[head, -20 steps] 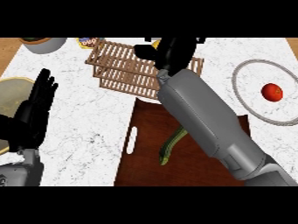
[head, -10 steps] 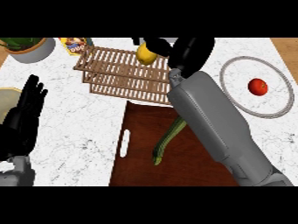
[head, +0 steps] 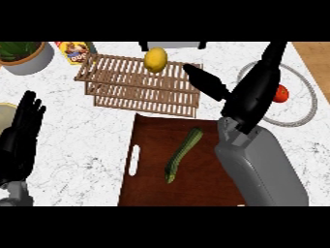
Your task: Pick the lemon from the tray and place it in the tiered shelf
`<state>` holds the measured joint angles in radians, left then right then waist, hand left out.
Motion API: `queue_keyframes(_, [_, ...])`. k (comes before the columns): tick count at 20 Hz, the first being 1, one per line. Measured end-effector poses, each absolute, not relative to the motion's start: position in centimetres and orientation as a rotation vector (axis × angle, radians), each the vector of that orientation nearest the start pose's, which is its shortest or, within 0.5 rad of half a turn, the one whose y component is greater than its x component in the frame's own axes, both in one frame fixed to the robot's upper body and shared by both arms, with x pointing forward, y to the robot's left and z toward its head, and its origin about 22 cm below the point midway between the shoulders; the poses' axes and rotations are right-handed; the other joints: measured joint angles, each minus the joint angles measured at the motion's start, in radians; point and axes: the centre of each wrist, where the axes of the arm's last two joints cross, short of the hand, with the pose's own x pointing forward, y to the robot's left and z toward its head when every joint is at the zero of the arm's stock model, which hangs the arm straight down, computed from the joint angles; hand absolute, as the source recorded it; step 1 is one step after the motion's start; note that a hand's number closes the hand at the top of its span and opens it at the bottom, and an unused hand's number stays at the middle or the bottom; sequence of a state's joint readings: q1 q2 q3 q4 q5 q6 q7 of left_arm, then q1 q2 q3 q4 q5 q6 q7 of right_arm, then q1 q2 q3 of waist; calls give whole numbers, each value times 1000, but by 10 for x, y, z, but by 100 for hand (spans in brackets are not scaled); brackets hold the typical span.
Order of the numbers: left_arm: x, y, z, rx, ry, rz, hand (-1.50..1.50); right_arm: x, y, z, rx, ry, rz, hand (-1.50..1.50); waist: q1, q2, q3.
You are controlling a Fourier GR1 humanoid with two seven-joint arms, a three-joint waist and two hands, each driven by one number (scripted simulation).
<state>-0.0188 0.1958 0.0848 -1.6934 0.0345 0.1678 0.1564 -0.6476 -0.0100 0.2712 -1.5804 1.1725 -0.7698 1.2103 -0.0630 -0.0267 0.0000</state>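
Yellow oval lemon [head: 155, 60]: lying on top level of slatted wooden tiered shelf [head: 140, 88], no hand touching | dark brown tray [head: 196, 179]: holds green cucumber [head: 182, 155] only | right hand [head: 249, 94]: fingers spread, empty, beside shelf—release judged done | left hand [head: 19, 140]: open, resting at left edge.

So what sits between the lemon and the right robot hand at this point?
In the head view, only wooden slats of the tiered shelf lie between the lemon and the open right robot hand; nothing else sits there.
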Motion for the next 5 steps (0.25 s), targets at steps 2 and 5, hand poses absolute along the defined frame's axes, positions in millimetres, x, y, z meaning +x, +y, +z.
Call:
queue_keyframes(2, [245, 282, 51, 294, -1574, 87, 0, 291, -100, 165, -904, -1583, -386, -150, 3, 3, 0])
queue_keyframes(5, [246, 276, 54, 287, -1582, 79, 0, 255, -111, 165, -889, -1597, -398, -150, 11, 8, 0])
